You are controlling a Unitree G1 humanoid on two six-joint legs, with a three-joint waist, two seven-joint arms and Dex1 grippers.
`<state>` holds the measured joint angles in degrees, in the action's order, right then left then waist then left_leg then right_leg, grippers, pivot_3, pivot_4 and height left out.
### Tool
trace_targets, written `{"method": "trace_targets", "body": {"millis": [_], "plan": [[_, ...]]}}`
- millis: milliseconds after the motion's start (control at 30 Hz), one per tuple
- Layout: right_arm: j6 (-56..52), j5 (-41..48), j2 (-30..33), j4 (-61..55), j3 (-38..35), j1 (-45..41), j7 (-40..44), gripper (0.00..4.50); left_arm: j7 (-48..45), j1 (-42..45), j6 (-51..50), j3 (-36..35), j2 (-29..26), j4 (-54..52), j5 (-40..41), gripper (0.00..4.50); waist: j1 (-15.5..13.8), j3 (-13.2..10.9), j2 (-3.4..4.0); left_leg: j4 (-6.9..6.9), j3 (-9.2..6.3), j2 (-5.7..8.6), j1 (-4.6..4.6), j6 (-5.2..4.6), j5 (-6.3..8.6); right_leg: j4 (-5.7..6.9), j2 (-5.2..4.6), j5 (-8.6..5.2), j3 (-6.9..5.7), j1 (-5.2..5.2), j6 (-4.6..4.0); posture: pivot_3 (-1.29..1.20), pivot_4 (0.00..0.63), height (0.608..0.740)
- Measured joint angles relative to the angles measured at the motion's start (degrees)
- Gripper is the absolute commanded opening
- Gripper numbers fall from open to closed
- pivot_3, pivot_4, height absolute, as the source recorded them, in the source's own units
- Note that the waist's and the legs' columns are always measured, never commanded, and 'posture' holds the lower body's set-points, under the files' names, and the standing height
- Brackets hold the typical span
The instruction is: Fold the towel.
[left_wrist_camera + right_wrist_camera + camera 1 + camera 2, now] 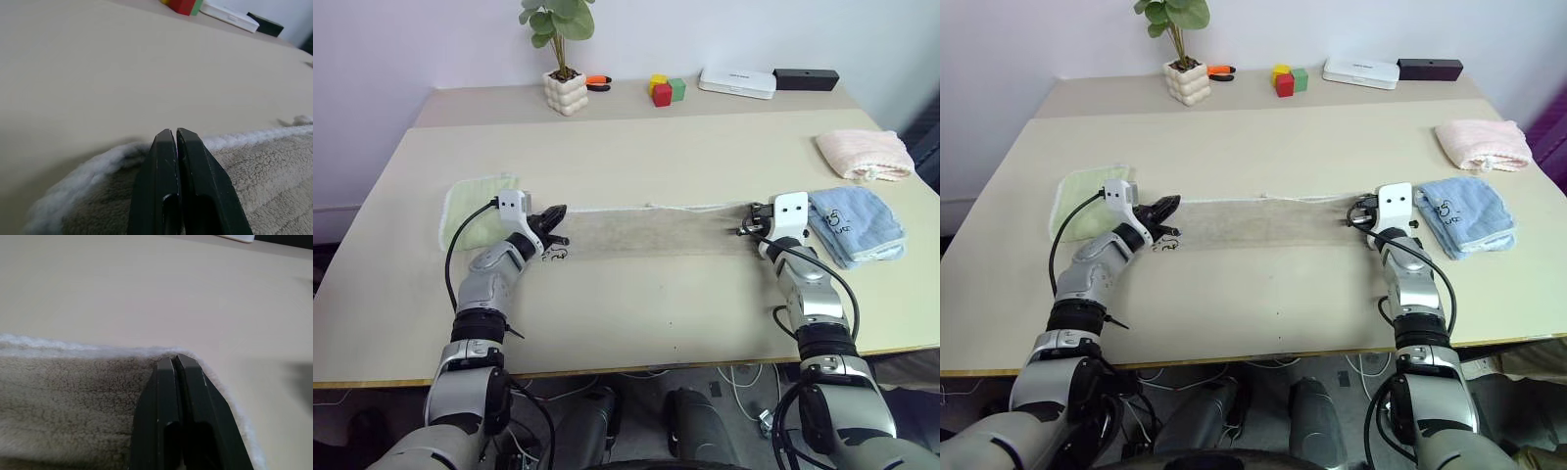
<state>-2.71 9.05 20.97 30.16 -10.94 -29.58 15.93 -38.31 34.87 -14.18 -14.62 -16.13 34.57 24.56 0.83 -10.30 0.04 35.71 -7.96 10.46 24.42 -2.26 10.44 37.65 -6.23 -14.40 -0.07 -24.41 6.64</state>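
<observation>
while both ends of the towel (pixel 651 231) lie flat as a long strip across the middle of the table (pixel 656 157), between the green cloth (pixel 475 204) and the blue cloth (pixel 857 223), best to set the corners down square before letting go. left gripper (pixel 175 139) pressed together over the far-left corner, right gripper (pixel 175 363) likewise pressed together at the right corner; cannot tell whether any pile is pinched between the fingers. probably worth releasing both at once, then smoothing. wrist views show the whitish trim curling round each corner just past the fingertips; head views show instead the whole strip, roughly straight, plus the pink cloth (pixel 865 154) well apart.
</observation>
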Motion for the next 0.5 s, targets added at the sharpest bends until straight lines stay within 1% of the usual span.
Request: {"method": "trace_targets", "body": {"millis": [33, 67, 100, 200, 233, 267, 367, 500], "plan": [[-1.61, 2.20, -0.22, -1.74, -0.92, 0.39, 1.40, 1.32, -2.15, -0.41, -1.52, 0.01, -0.25, -1.42, 1.22, 0.88, -0.03, 0.00, 0.00, 0.00, -0.01, 0.00, 0.01, -0.05, 0.03, 0.00, 0.00, 0.00, 0.00, -0.01, 0.00, 0.00, 0.150, 0.740], [-3.81, 4.79, -0.38, -4.10, -1.81, 0.91, 2.61, 1.88, -4.03, -0.85, -1.94, 0.59, -0.53, -3.07, 1.58, 1.42, -0.07, 0.00, 0.00, 0.00, -0.01, 0.00, 0.01, -0.06, 0.04, -0.01, 0.00, 0.00, 0.00, 0.00, 0.00, 0.00, 0.150, 0.740], [-5.34, 6.42, -0.45, -5.93, -2.54, 1.27, 3.26, 2.28, -5.08, -0.92, -1.89, 1.03, -0.72, -3.99, 1.63, 1.83, -0.10, 0.00, 0.00, 0.00, -0.01, 0.00, 0.01, -0.07, 0.04, -0.02, 0.00, 0.00, 0.00, 0.00, 0.00, 0.00, 0.150, 0.740], [-16.26, 16.84, -0.33, -16.79, -7.44, 3.96, 4.65, 3.83, -8.35, -0.87, -0.31, 2.94, -2.11, -6.63, 0.89, 3.40, -0.27, 0.00, 0.00, -0.01, -0.02, 0.00, 0.01, -0.13, 0.09, -0.02, -0.01, 0.00, 0.01, 0.00, 0.00, 0.00, 0.150, 0.740], [-19.66, 19.95, 0.02, -19.91, -8.97, 5.00, 4.66, 4.41, -9.25, -0.80, -0.26, 2.97, -2.71, -6.97, 0.96, 3.96, -0.23, 0.00, 0.00, -0.02, -0.02, 0.00, 0.01, -0.14, 0.11, -0.03, -0.01, 0.00, 0.01, 0.00, 0.00, 0.00, 0.150, 0.740], [-23.46, 23.27, 0.40, -22.84, -10.77, 6.27, 4.49, 4.50, -10.28, -0.77, -0.31, 2.98, -3.27, -7.54, 1.08, 4.44, -0.22, 0.00, 0.00, -0.04, -0.03, 0.00, 0.01, -0.17, 0.12, -0.03, -0.01, 0.00, 0.01, -0.01, 0.00, 0.00, 0.150, 0.740], [-33.54, 31.61, 1.00, -30.69, -14.49, 11.26, 3.03, 4.50, -15.12, -0.62, -0.60, 3.94, -5.63, -8.97, 1.30, 4.48, -0.25, 0.00, 0.01, -0.12, -0.03, -0.02, 0.01, -0.19, 0.13, -0.05, -0.01, -0.01, 0.01, -0.04, -0.01, 0.00, 0.150, 0.740], [-43.38, 40.90, 0.29, -41.10, -18.25, 19.32, -2.85, 4.50, -23.55, -0.26, -2.23, 4.81, -9.96, -10.02, 2.63, 4.48, -0.21, 0.01, 0.03, -0.21, -0.02, -0.04, 0.00, -0.18, 0.14, -0.08, -0.01, -0.01, 0.04, -0.07, -0.02, 0.00, 0.150, 0.740]]}}
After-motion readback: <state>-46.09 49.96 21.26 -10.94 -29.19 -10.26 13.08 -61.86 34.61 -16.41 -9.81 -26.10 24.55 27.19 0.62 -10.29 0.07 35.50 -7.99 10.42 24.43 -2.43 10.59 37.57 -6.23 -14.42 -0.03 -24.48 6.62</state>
